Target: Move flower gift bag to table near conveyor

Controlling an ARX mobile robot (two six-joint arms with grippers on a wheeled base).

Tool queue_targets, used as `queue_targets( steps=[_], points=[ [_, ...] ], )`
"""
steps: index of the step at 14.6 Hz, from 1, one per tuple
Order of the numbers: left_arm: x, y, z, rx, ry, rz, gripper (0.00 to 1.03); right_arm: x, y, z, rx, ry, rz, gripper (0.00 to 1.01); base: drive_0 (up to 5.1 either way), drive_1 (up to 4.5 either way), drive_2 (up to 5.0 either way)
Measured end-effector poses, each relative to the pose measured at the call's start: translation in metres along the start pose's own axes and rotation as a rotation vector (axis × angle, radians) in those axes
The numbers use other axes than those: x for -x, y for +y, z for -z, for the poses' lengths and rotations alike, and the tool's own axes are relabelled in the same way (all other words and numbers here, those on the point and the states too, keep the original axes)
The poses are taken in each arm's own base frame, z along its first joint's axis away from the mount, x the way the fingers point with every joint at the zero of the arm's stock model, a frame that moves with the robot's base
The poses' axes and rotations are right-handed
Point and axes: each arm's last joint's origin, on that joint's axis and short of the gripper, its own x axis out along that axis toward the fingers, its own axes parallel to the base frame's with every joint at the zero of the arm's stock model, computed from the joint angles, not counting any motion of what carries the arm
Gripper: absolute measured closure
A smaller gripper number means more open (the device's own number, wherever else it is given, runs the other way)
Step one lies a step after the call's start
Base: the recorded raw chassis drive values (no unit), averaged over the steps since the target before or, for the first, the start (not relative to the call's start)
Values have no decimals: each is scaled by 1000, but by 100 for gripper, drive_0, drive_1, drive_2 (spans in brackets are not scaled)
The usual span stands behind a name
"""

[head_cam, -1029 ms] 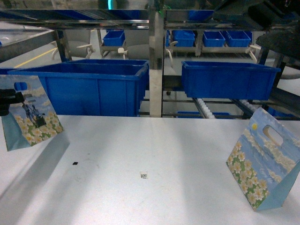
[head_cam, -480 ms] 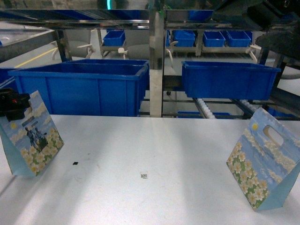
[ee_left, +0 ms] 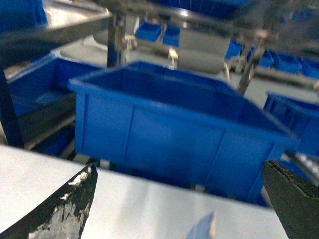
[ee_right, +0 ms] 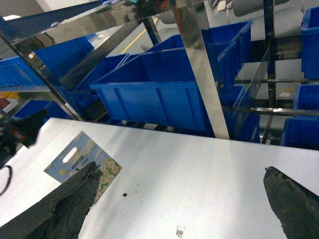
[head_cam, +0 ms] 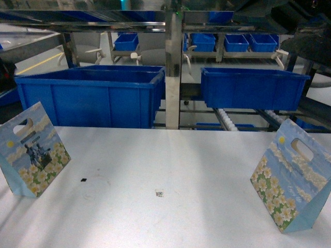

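— Bags first: where does the flower gift bag (head_cam: 32,151) stand?

— On the white desk (head_cam: 165,206), close to its left edge and near the back, upright on its own base and leaning a little. Nothing grips it. The right wrist view catches it (ee_right: 82,162) too, partly behind a dark fingertip.

— And the other one?

— A second flowered bag (head_cam: 292,178) stands by the desk's right edge, nearer the front, well apart from the first.

— What lies between them?

— A small dark speck (head_cam: 83,180) left of centre and a tiny square printed marker (head_cam: 159,194) near the middle.

— The conveyor?

— The conveyor (head_cam: 227,121) runs just behind the desk's back edge: steel rails with white rollers, carrying a large blue bin (head_cam: 93,98) on the left and a smaller blue bin (head_cam: 252,88) on the right.

— State of the pincers?

— The left pincer (ee_left: 182,204) is spread wide, its fingertips (ee_left: 65,209) at the two lower corners of its wrist view, nothing between them but a corner of the bag below. The right pincer (ee_right: 184,199) is likewise spread, holding nothing, above the desk. The left one shows in the head view.
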Motion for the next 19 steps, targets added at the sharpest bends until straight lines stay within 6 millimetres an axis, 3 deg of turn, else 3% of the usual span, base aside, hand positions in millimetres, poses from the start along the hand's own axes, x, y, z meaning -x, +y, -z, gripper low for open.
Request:
queue_targets(
  steps=[2, 4, 6, 7, 8, 9, 11, 13, 14, 15, 19],
  points=[
    [13, -8, -41, 82, -101, -62, 5, 0, 0, 0, 0, 1, 1, 3, 0, 0, 0],
    [21, -13, -63, 133, -186, -72, 5, 0, 0, 0, 0, 1, 1, 3, 0, 0, 0],
    [19, -11, -54, 162, -147, -85, 5, 0, 0, 0, 0, 0, 1, 3, 0, 0, 0],
    [25, -12, -51, 89, -63, 10, 15, 0, 0, 0, 0, 0, 0, 3, 0, 0, 0],
    [45, -19, -43, -29, -39, 100, 28, 0, 3, 1, 71, -134, 72, 10, 0, 0, 0],
    [66, -28, -37, -109, -43, 132, 40, 14, -2, 10, 187, -271, 254, 22, 0, 0, 0],
    [98, -36, -27, -169, -46, 143, 66, 54, -20, 30, 311, -338, 487, 48, 0, 0, 0],
    [126, -40, -15, -185, -33, 138, 93, 79, -26, 49, 348, -321, 501, 75, 0, 0, 0],
    [137, -41, -12, -186, -35, 140, 101, 88, -27, 57, 359, -307, 489, 88, 0, 0, 0],
    [149, -41, -9, -188, -32, 125, 101, 100, -30, 63, 367, -310, 503, 99, 0, 0, 0],
    [185, -51, 8, -189, -43, 138, 101, 132, -32, 85, 366, -305, 502, 99, 0, 0, 0]
  ],
)
